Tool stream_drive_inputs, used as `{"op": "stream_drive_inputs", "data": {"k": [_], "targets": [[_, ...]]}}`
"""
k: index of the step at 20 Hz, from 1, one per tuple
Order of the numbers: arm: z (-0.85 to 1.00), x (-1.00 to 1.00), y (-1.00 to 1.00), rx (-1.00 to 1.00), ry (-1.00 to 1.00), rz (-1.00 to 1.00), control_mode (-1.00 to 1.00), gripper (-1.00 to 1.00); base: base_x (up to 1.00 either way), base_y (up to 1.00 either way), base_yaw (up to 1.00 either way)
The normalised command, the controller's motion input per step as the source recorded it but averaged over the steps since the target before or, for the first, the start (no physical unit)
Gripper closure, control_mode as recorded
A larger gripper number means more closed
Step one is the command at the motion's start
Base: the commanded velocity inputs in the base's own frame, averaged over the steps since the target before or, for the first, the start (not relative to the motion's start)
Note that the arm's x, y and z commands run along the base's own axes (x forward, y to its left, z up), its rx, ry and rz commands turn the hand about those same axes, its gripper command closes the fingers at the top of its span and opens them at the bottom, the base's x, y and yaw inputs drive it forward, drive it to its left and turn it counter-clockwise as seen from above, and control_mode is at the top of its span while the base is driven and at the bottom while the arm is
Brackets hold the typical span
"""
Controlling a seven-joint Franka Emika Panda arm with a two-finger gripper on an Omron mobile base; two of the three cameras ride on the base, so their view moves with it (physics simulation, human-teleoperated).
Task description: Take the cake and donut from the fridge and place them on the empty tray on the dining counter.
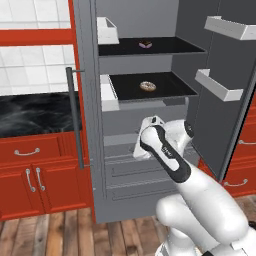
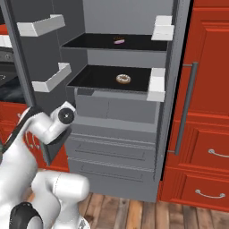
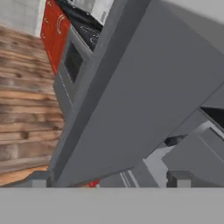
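The fridge [image 1: 125, 170] [image 2: 116, 134] stands with both doors open. On its upper black shelf sits the cake [image 1: 145, 44] [image 2: 119, 40], small, with a dark and pink top. The donut [image 1: 147, 86] [image 2: 123, 79] lies on the lower black shelf, tan with whitish icing. My arm is folded low in front of the fridge drawers, below both shelves. In the hand view my gripper [image 3: 109, 181] is open with nothing between its fingertips, and it faces a grey fridge door [image 3: 144, 87] from close by. The tray and the dining counter are out of view.
White door bins [image 1: 220, 85] [image 2: 49, 78] jut from the open doors on either side of the arm. Red cabinets [image 1: 35, 175] [image 2: 201, 134] flank the fridge, with a black worktop [image 1: 30, 112] at the left. A long bar handle [image 1: 75, 120] [image 2: 185, 107] runs down one door. Wooden floor [image 3: 22, 109] lies below.
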Motion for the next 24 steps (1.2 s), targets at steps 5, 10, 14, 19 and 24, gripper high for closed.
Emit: {"op": "stream_drive_inputs", "data": {"k": [5, 10, 14, 19, 24], "targets": [[0.39, -0.19, -0.78, -0.03, 0.23, -0.27, -1.00, -1.00, 0.00, 0.00, 0.00], [0.14, -0.12, -0.90, 0.00, 0.12, -0.35, -1.00, -1.00, 0.00, 0.00, 0.00], [0.00, -0.24, -0.44, 0.01, 0.01, -0.48, -1.00, -1.00, 0.00, 0.00, 0.00], [0.06, -0.37, -0.27, 0.16, 0.00, -0.51, -1.00, -1.00, 0.00, 0.00, 0.00], [0.24, -0.40, -0.26, 0.29, -0.04, -0.45, -1.00, -1.00, 0.00, 0.00, 0.00]]}}
